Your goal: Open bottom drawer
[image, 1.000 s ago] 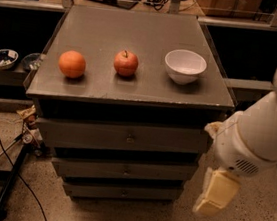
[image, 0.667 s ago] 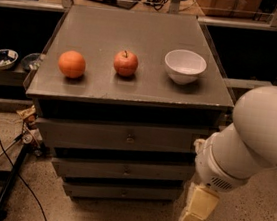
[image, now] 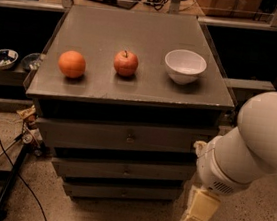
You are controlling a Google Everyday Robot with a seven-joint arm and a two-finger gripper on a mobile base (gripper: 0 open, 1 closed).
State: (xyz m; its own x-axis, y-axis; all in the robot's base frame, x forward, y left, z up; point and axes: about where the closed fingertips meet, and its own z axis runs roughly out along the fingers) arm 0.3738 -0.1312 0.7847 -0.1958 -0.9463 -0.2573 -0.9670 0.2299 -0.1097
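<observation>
The grey cabinet [image: 137, 37] has three drawers, all shut. The bottom drawer [image: 118, 191] is the slim lowest front, close to the floor, with a small knob at its middle. My gripper [image: 198, 209] is cream-coloured and hangs low at the cabinet's right front corner. It is just right of the bottom drawer's right end and apart from the knob. The white arm [image: 255, 142] rises behind it on the right.
An orange [image: 72, 64], a red apple [image: 125, 63] and a white bowl [image: 185, 66] stand on the cabinet top. Cables and a black stand [image: 4, 181] lie on the speckled floor at left. A shelf with small bowls [image: 1, 59] is at far left.
The arm and gripper have moved left and down, from beside the cabinet's right side to its lower right front corner. The drawers have not moved.
</observation>
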